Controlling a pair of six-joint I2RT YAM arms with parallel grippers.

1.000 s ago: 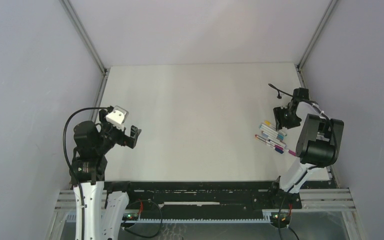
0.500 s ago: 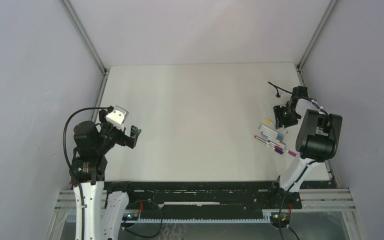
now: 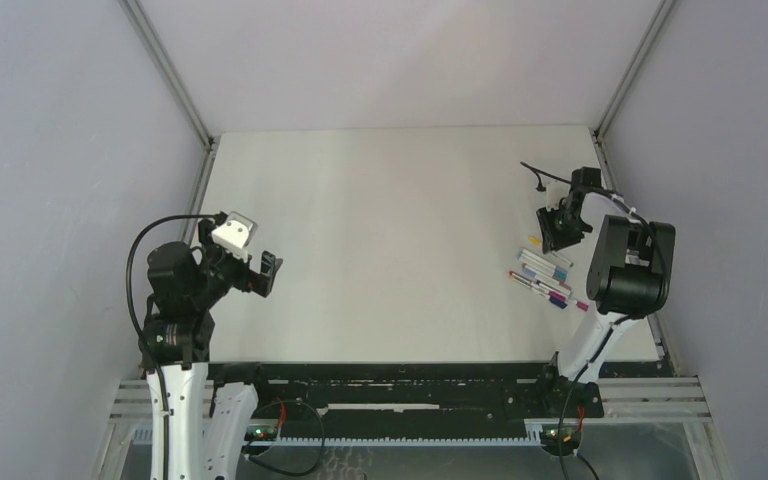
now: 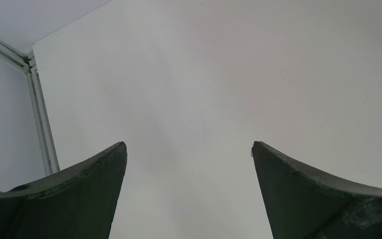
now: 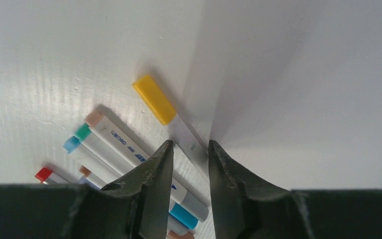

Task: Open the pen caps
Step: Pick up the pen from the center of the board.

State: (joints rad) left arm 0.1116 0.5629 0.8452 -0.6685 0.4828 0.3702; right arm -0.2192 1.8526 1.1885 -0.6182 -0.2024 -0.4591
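Observation:
Several white-barrelled pens (image 3: 545, 278) lie side by side at the table's right edge, coloured caps on their ends. Furthest from the arms lies a pen (image 5: 186, 137) with a yellow cap (image 5: 154, 99). My right gripper (image 5: 189, 145) straddles its barrel with narrow jaws. The right finger is at the barrel, and a strip of table shows between the left finger and the barrel. From above, that gripper (image 3: 558, 228) hangs over the pen's barrel. Peach, green and blue caps (image 5: 82, 132) show to the left. My left gripper (image 4: 189, 149) stands wide open over bare table, far left (image 3: 265, 272).
A black cable (image 3: 540, 178) sticks out behind the right wrist. The enclosure's right wall and its metal post (image 3: 610, 150) stand close beside the pens. A metal rail (image 4: 42, 124) runs along the table's left edge.
My right gripper has moved a little away from the arms' bases and to the left, and its jaws have narrowed around the yellow-capped pen's barrel. The left arm has not moved.

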